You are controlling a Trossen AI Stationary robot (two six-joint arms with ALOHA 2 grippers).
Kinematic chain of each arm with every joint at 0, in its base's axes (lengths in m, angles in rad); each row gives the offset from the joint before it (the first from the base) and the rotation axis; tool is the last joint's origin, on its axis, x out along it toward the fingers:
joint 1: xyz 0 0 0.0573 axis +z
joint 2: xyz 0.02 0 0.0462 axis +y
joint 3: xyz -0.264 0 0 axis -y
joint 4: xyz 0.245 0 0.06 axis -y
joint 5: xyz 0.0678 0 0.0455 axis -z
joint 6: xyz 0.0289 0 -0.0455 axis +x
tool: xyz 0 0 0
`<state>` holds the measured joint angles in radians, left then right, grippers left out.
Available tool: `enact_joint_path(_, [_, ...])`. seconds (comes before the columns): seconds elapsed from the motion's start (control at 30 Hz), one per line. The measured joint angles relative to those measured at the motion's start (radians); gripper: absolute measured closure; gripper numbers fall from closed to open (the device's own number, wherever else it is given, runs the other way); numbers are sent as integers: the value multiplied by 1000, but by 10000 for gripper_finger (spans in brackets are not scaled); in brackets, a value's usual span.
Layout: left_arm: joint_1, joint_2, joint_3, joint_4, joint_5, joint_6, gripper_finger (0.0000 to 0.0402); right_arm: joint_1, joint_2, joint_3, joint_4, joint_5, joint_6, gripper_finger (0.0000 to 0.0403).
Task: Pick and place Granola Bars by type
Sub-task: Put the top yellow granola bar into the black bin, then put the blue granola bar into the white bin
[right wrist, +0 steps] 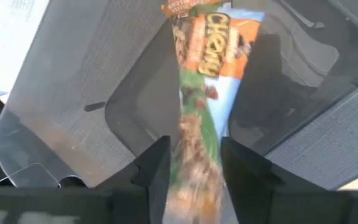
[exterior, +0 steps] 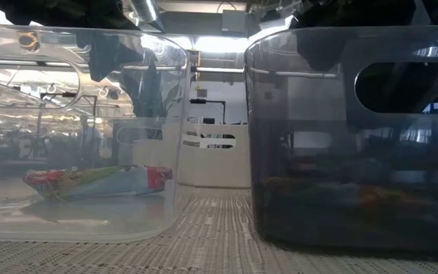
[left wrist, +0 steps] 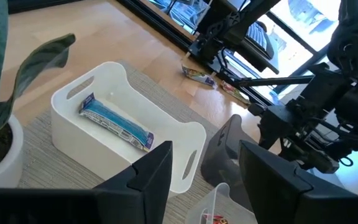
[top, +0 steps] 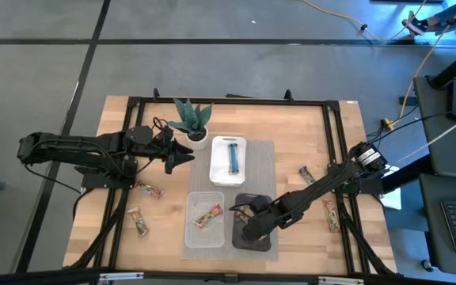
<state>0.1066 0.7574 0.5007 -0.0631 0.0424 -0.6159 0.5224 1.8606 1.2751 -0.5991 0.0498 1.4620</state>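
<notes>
My right gripper (top: 248, 227) is over the black tray (top: 261, 244) at the table's near side, opening to let go of an orange-and-green granola bar (right wrist: 213, 56). My left gripper (top: 187, 153) is open and hovers beside the potted plant (top: 192, 120), left of the white tray (top: 229, 180). A blue bar (left wrist: 114, 121) lies flat inside that white tray. A red-and-green bar (top: 208, 215) lies flat in the clear tray (exterior: 90, 228). Loose bars rest on the wood: two on the left (top: 150, 191) (top: 138, 223) and two on the right (top: 307, 175) (top: 331, 215). My right gripper is releasing the orange-and-green bar from between its two fingers (right wrist: 156, 169), with the fingers beside the bar's long edges at the near end (right wrist: 197, 155). The bar runs out lengthwise past the fingertips. Its free end (right wrist: 213, 25) points down over the black tray's inside.
The three trays stand close together on a grey mat (top: 269, 158) in the table's middle. The plant pot sits just left of the white tray, near my left gripper. A black frame (top: 335, 127) rims the table. Cables and equipment lie beyond the right edge.
</notes>
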Motion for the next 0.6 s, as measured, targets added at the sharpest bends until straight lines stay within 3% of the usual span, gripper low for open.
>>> enact_joint_path(0.23, [0, 0, 0, 0, 1, -2, 227, 0, -13, 0, 1, -6, 0, 189])
enact_joint_path(0.37, [0, 0, 0, 0, 11, 0, 226, 0, -92, 0, -41, 9, -8, 171])
enact_joint_path(0.6, [0, 0, 0, 1, 7, 0, 227, 20, -254, 0, -189, 22, -250, 167])
